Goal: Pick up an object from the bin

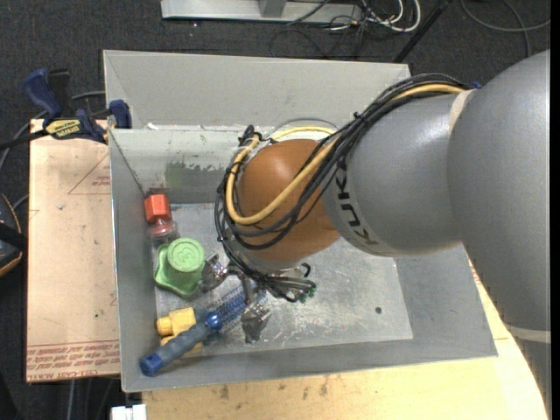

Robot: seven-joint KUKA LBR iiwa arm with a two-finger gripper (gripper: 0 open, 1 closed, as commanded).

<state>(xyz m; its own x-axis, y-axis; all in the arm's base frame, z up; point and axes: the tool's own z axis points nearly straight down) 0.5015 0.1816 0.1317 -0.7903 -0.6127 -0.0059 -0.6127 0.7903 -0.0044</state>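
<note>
My gripper [234,296] hangs under the orange wrist cover, low over the bin's front left part. Its two metal fingertips [255,318] stand apart, so it is open. The bristled head of a blue brush [188,335] lies between them, while its handle runs down-left toward the bin's front corner. A yellow plug-like piece [174,322] lies against the brush's handle. Just left of the gripper sits a green round lid-shaped thing [181,263]. A small bottle with an orange cap [157,212] stands behind it, near the left wall.
A small dark and green item [300,290] lies just right of the gripper, partly under the wrist cables. The big grey arm covers the bin's right and back. The left wall is close to the green thing and the bottle.
</note>
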